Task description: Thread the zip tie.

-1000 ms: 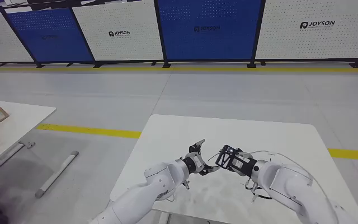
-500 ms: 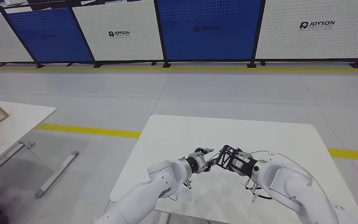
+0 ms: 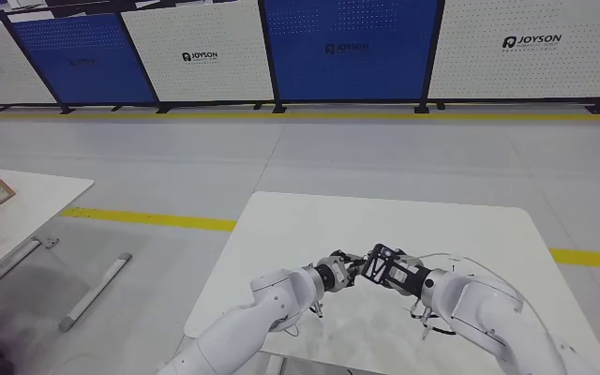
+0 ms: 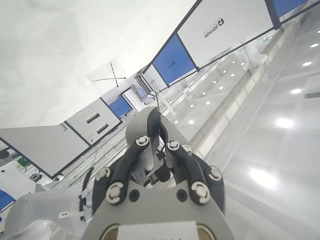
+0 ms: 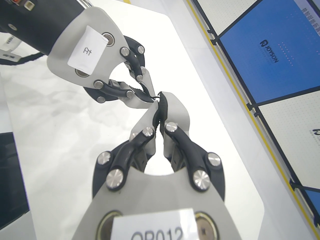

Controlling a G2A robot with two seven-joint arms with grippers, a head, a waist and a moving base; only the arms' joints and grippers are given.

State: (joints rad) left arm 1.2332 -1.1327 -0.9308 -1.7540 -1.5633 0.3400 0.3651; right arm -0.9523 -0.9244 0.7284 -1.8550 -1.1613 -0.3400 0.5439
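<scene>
Starting on the left: a corner of another white bench [image 3: 37, 197] sits at the scene's left edge, well apart from my work area. On the main bench [image 3: 300, 220] my left arm comes in from the near-left, and the left tool [image 3: 344, 267] hangs above the middle of the surface. From its own wrist camera, the left tool [image 4: 158, 119] has both pads pressed together, no gap, clamped on the zip tie [image 4: 156, 101]. The thin black strand runs up between the pads and pokes out just past the tips.

Moving right, the zip tie [image 5: 155, 98] shows as a short black thread bridging the two tools, above the bench and not lying on it. Here the left tool [image 5: 149, 97] meets the right one tip to tip, almost touching.

Right side now: the right tool [image 3: 373, 266] comes in from the near-right. In its wrist camera the right tool [image 5: 160, 106] is closed too, dark pads squeezed flat together, the strand's end caught at its tip.

Far behind, blue and white panels [image 3: 352, 47] line the floor.
</scene>
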